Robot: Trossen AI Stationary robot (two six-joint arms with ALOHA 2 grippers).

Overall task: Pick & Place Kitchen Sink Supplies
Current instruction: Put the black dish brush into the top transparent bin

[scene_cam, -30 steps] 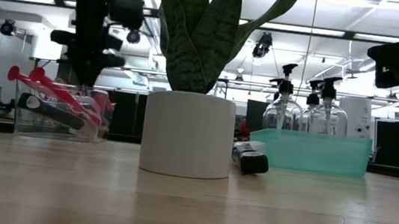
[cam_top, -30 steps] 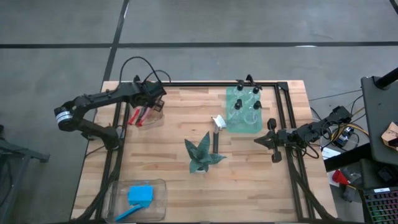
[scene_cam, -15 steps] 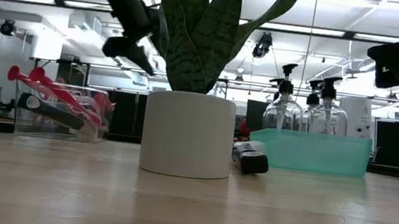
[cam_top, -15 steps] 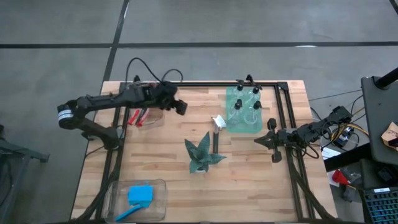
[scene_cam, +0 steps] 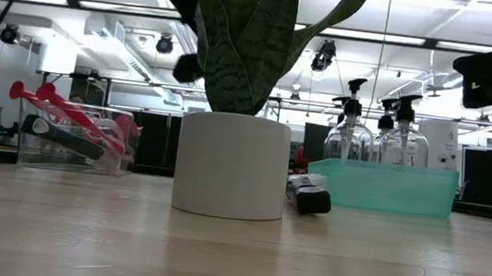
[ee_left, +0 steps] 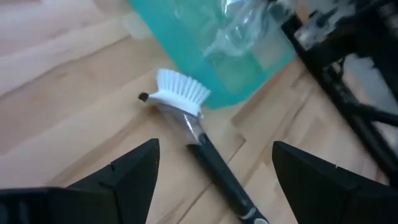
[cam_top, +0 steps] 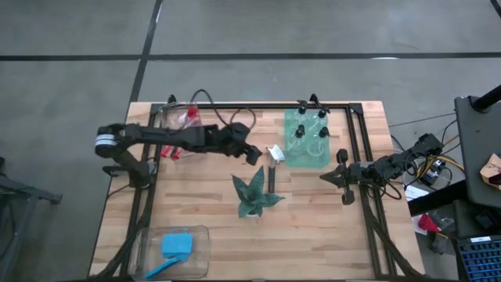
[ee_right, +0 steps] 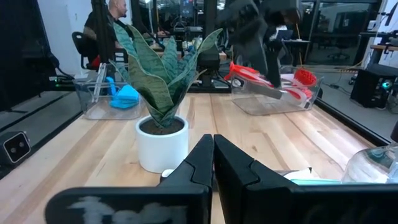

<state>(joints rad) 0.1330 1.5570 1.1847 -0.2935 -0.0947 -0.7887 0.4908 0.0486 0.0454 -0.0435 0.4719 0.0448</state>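
A dish brush with a white head and a black handle lies flat on the table beside the teal tray of clear black-capped bottles. My left gripper hovers open, slanting down, just left of and above the brush head. In the left wrist view the open fingers of my left gripper stand on either side of the handle without touching it. Red-headed brushes rest in a clear bin at the far left. My right gripper waits shut at the right.
The potted spiky plant stands mid-table, just near of the brush handle. A clear bin with a blue dustpan-like tool sits at the near left corner. A black frame runs along the table's far and right sides.
My left gripper has left the clear bin of red brushes and swung toward the table's right, to the white-headed brush. It has tipped from pointing down to slanting forward. The brushes stay in the bin.
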